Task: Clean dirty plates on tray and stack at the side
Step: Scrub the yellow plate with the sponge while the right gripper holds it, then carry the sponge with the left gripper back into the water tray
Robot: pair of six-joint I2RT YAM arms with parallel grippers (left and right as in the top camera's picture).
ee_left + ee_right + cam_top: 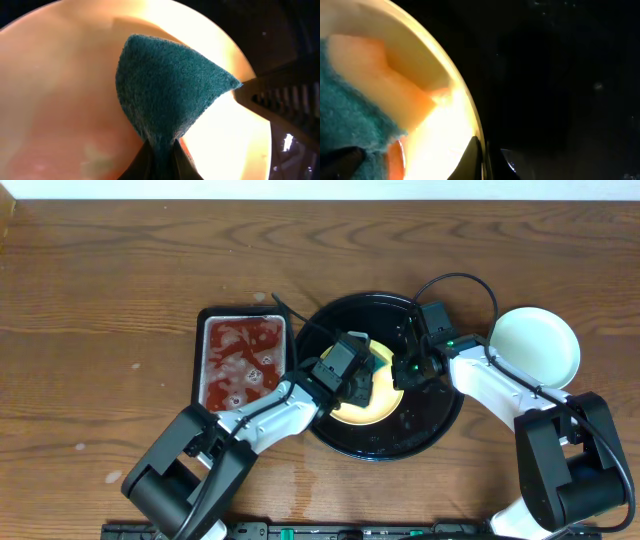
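Wood table [100, 280], black tray [440, 430]: left gripper [162, 150] clamps green sponge [170, 85] onto yellow plate [60, 90], mid-plate; right gripper [481, 150] pinches its right rim.

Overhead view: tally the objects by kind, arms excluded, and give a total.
Plates: 2 (yellow plate, pale plate)
Trays: 2 (round tray, rectangular tray)
Sponge: 1
Total: 5

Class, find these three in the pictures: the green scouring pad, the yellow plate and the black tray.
green scouring pad [167, 85], left wrist view, middle of its face
yellow plate [380, 398], overhead view, its uncovered right part
black tray [400, 442], overhead view, bare floor by the near rim
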